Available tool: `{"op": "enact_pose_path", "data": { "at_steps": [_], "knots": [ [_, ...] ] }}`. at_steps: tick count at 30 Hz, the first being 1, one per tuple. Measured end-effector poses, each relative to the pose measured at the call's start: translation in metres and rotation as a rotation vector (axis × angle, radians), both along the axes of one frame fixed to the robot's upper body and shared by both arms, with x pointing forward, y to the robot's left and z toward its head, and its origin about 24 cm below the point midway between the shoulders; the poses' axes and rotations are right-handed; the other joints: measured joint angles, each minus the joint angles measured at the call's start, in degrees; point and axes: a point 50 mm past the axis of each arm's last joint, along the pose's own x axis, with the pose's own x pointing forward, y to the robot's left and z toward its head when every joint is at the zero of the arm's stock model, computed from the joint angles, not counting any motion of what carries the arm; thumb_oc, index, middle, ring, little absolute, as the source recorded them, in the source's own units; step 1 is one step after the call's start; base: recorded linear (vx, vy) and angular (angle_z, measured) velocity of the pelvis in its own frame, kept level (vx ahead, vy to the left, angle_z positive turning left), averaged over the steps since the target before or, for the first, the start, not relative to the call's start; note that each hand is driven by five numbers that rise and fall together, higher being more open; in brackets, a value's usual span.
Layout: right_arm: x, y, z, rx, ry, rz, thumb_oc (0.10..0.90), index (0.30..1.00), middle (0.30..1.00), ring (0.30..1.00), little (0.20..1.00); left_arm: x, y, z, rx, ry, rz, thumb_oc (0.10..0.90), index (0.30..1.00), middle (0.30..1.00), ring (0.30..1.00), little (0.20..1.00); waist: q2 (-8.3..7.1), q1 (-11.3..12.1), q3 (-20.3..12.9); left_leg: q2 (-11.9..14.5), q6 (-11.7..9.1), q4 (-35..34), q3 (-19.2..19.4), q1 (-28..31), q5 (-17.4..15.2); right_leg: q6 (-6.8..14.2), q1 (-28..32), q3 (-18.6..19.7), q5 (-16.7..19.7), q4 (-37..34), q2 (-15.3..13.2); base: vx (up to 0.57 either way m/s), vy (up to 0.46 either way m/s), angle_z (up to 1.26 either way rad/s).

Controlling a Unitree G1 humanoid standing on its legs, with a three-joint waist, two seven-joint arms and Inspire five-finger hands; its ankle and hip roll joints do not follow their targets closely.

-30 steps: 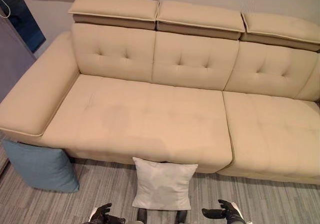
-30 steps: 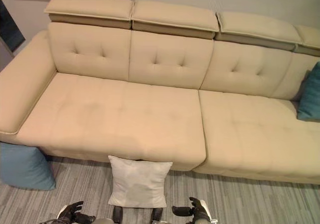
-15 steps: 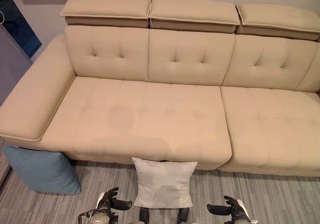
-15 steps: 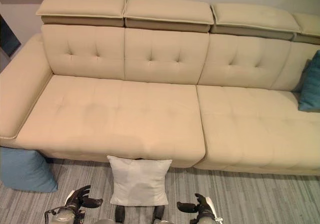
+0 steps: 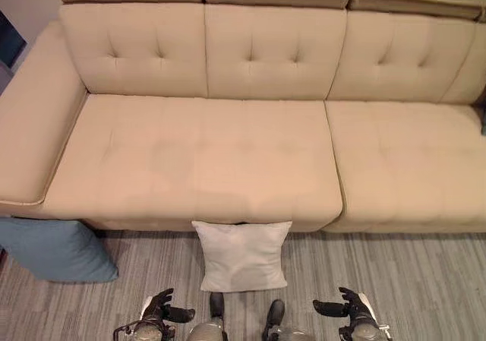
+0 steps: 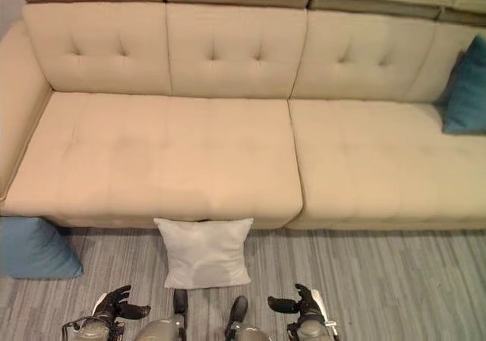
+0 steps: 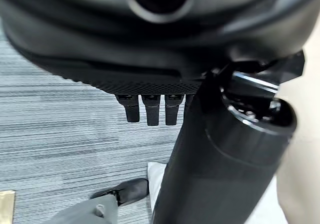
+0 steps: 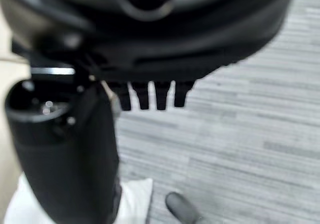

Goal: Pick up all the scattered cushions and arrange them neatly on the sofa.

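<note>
Here each robot hand, left (image 5: pixel 162 308) and right (image 5: pixel 345 306), hangs relaxed, empty, flanking the white cushion (image 5: pixel 241 254) on the floor.

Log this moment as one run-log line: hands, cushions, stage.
left hand: open, empty | right hand: open, empty | white cushion: floor, against sofa front | blue cushion: floor by armrest | teal cushion: on sofa | stage: pre-grasp

Right hand (image 8: pixel 150 44) dark across the top, fingers (image 8: pixel 161 95) hanging loose and straight over grey striped floor (image 8: pixel 250 149), holding nothing. Thumb (image 8: pixel 65 154) standing thick in front (very close). Corner of white cushion (image 8: pixel 132 196) lying on floor past it.
</note>
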Motion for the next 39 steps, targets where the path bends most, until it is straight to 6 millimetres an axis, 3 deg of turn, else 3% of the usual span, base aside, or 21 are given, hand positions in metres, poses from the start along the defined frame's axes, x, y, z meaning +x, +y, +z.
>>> {"op": "enact_pose_path", "data": {
  "at_steps": [3, 7, 12, 17, 26, 30, 33, 35, 39],
  "knots": [
    [0.007, -0.005, 0.005, -0.022, -0.026, -0.007, 0.8, 0.9, 0.9, 0.9, 0.9, 0.019, -0.006, 0.006, -0.014, -0.054, 0.008, 0.8, 0.9, 0.9, 0.9, 0.9, 1.22, -0.7, 1.4, 0.6, -0.7, 1.0, -1.9, -2.1, 0.5, -0.5, -0.5, -1.2, 0.5, -1.0, 0.8, -0.05, -0.022, 0.19],
    [0.01, -0.014, 0.009, -0.051, -0.036, -0.012, 0.8, 0.9, 0.9, 0.9, 0.9, 0.029, -0.012, 0.01, -0.029, -0.096, 0.001, 0.8, 0.9, 0.9, 0.9, 0.9, 2.29, -1.4, 2.1, 0.7, -0.9, 0.5, -2.0, -1.3, 0.6, -0.5, 0.3, -1.2, 0.5, -1.6, 1.0, 0.06, 0.03, 0.01],
    [0.01, -0.015, 0.009, -0.052, -0.037, -0.011, 0.8, 0.9, 0.9, 0.9, 0.9, 0.028, -0.012, 0.01, -0.032, -0.096, 0.001, 0.8, 0.9, 0.9, 0.9, 0.9, 2.28, -1.9, 2.2, 0.2, -0.9, -0.3, -2.1, 1.4, 0.2, -0.5, 2.2, -0.8, 0.7, -1.7, 0.6, 0.0, 0.037, -0.05],
    [0.031, -0.011, 0.017, -0.049, -0.091, 0.004, 0.8, 0.9, 0.9, 0.9, 0.9, 0.031, -0.01, 0.012, -0.024, -0.102, 0.001, 0.8, 0.9, 0.9, 0.9, 0.9, 1.67, -1.4, 2.8, 0.0, -0.4, -0.4, 0.0, 0.8, -0.1, 0.3, -0.7, 1.0, 0.8, 0.0, -0.5, -0.05, 0.013, -0.24],
    [0.041, -0.008, 0.023, -0.046, -0.135, 0.009, 0.8, 0.9, 0.9, 0.9, 0.9, 0.045, -0.005, 0.019, -0.016, -0.143, 0.013, 0.8, 0.9, 0.9, 0.9, 0.9, 0.88, -1.0, 5.2, -0.2, -0.4, 0.7, 0.0, -1.9, -0.1, 0.3, -3.2, 1.3, 1.1, 1.2, -1.0, -0.05, -0.011, -0.03],
    [0.035, -0.009, 0.02, -0.034, -0.126, -0.021, 0.8, 0.9, 0.9, 0.9, 0.9, 0.036, -0.003, 0.016, -0.005, -0.117, 0.028, 0.8, 0.9, 0.9, 0.9, 0.9, 0.26, -1.5, 3.3, -0.4, -0.4, 0.5, -0.1, 0.6, 0.0, 0.2, -0.6, 1.4, 1.5, 0.8, -0.7, 0.01, -0.009, 0.0],
    [0.008, -0.004, 0.007, 0.006, -0.069, -0.049, 0.8, 0.9, 0.9, 0.9, 0.9, 0.01, 0.002, 0.006, 0.003, -0.04, 0.042, 0.8, 0.9, 0.9, 0.9, 0.9, -0.47, -2.9, 1.8, -1.0, -0.6, -1.3, -0.4, 7.7, -0.2, 1.2, 6.9, 1.4, 0.7, -1.8, -0.9, 0.01, -0.014, 0.05],
    [-0.013, -0.005, 0.0, 0.015, -0.027, -0.075, 0.8, 0.9, 0.9, 0.9, 0.9, -0.004, 0.004, 0.001, 0.008, -0.009, 0.05, 0.8, 0.9, 0.9, 0.9, 0.9, -1.07, -3.0, -2.2, -0.5, -0.9, -1.3, -0.1, 8.2, -1.5, 1.4, 7.2, 1.6, 0.2, -1.9, -0.5, 0.03, -0.006, -0.07],
    [-0.017, -0.005, -0.002, 0.015, -0.016, -0.079, 0.8, 0.9, 0.9, 0.9, 0.9, -0.003, 0.003, 0.002, 0.011, -0.007, 0.027, 0.8, 0.9, 0.9, 0.9, 0.9, -1.51, -3.3, -2.0, -0.4, -0.9, -1.1, -0.1, 7.1, -1.5, 1.4, 5.9, 1.9, 0.2, -1.6, -0.6, -0.09, 0.007, -0.04]
  ]
}}
